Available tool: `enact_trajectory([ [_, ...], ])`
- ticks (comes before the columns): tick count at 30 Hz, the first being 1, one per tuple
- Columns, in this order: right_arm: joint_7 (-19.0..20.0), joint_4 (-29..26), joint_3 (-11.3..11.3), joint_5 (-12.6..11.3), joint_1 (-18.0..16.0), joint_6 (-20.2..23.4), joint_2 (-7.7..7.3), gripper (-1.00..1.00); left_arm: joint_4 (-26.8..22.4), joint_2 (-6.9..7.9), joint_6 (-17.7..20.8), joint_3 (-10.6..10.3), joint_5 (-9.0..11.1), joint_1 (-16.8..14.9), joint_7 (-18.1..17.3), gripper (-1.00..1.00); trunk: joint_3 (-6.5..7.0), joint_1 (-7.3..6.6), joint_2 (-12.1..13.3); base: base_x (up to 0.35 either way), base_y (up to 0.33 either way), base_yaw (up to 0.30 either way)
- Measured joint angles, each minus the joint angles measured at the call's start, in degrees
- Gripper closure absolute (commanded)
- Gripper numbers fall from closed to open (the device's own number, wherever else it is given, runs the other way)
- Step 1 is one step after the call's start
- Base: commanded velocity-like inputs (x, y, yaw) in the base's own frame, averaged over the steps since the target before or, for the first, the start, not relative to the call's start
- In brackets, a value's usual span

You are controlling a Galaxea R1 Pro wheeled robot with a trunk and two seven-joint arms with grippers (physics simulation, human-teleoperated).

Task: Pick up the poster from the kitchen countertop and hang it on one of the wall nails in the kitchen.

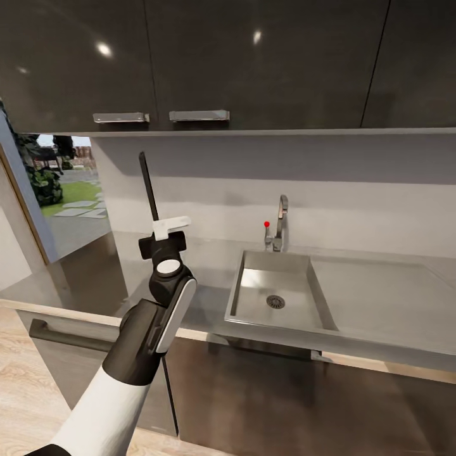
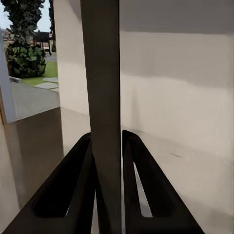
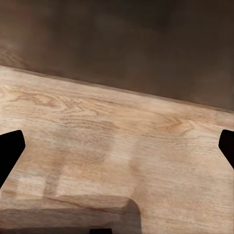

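the pickup looks done: i have the poster [image 1: 149,187] clamped in my left gripper [image 1: 166,231] and lifted off the kitchen countertop [image 1: 392,297]. what is left, as i judge it, is the hanging, and i cannot make out a wall nail anywhere on the grey backsplash [image 1: 253,190] in front of me.

in the head view the poster shows edge-on, a thin dark strip rising toward 12 o'clock from the gripper, tilted slightly to 11. through the left wrist camera its black frame edge [image 2: 103,97] runs straight up between my two fingers [image 2: 68,190], which press it from both sides.

the sink [image 1: 275,291] and tap [image 1: 278,225] sit at about 3 o'clock from the held poster, well apart.

my right gripper [image 3: 117,156] hangs spread wide and empty over the wood floor [image 3: 117,141].
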Motion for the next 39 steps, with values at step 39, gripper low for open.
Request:
enact_trajectory([
  [39,0.1,0.0,0.0,0.1,0.0,0.0,0.00,-1.00,0.1,0.00,1.1,0.7,0.2,0.0,-0.6,1.00,0.00,0.03,0.0,-0.268,0.000,-0.001],
])
